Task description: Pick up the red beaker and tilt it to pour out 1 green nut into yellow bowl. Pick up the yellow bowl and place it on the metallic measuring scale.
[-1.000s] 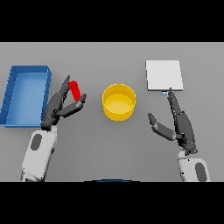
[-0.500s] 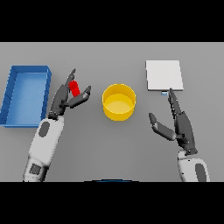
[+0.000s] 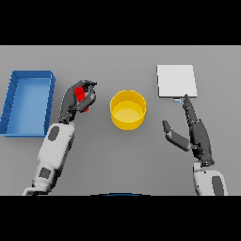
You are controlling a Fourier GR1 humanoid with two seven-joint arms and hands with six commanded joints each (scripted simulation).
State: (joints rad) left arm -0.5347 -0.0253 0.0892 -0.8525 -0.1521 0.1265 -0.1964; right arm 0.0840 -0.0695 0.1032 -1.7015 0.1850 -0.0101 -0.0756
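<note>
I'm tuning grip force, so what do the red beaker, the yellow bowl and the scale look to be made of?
The red beaker, with the left hand curled round it, looks like smooth plastic: flat, even red, no glints. The yellow bowl also reads as matte plastic, uniformly coloured. The measuring scale is a pale grey, flat plate with a dull sheen, possibly brushed metal; the look leaves that open.

One head view looks steeply down, seemingly close, over the table (image 3: 141,155).
</note>
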